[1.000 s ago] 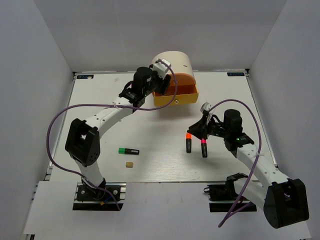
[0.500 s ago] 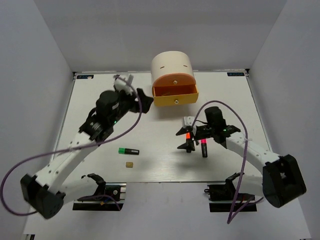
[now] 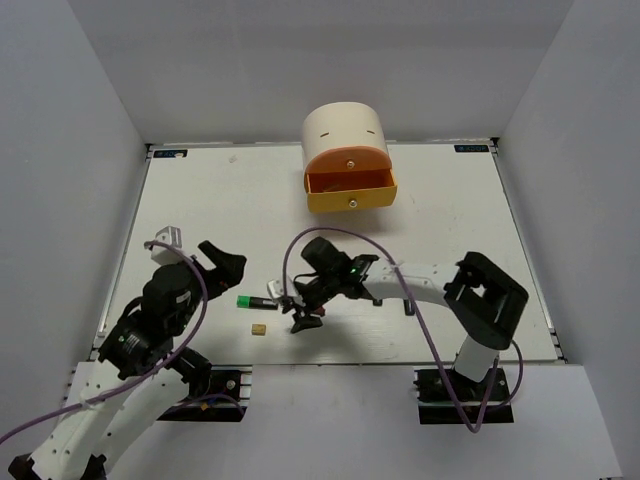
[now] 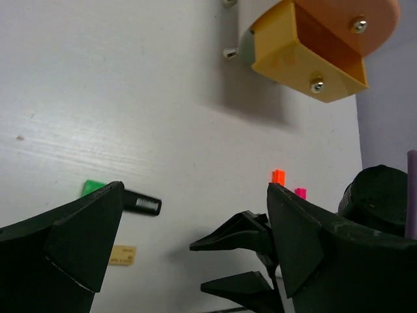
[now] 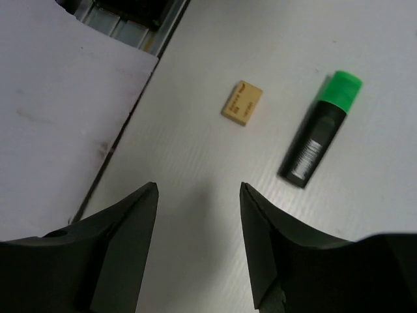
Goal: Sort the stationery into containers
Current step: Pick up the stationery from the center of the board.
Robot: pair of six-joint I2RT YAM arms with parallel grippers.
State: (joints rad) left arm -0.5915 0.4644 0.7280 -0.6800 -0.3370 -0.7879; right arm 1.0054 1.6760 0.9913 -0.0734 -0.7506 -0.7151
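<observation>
The green-capped highlighter (image 3: 255, 302) lies at the near left, and it also shows in the right wrist view (image 5: 319, 127). The tan block (image 3: 259, 328) lies just in front of it and shows in the right wrist view too (image 5: 242, 102). My right gripper (image 3: 290, 306) is open and empty, just right of both. In the left wrist view, the orange cap (image 4: 278, 176) and pink cap (image 4: 300, 193) peek past the right arm. My left gripper (image 3: 225, 258) is open and empty, raised at the near left. The pens and eraser are in view.
The cream desk unit (image 3: 343, 128) stands at the back centre with its yellow drawer (image 3: 350, 195) pulled out, and it also shows in the left wrist view (image 4: 306, 62). The table's near edge and a pale sheet (image 5: 58, 117) lie close to the right gripper.
My left arm has drawn back from the open drawer to the near left. My right arm has swung left from the orange and pink highlighters to beside the green one.
</observation>
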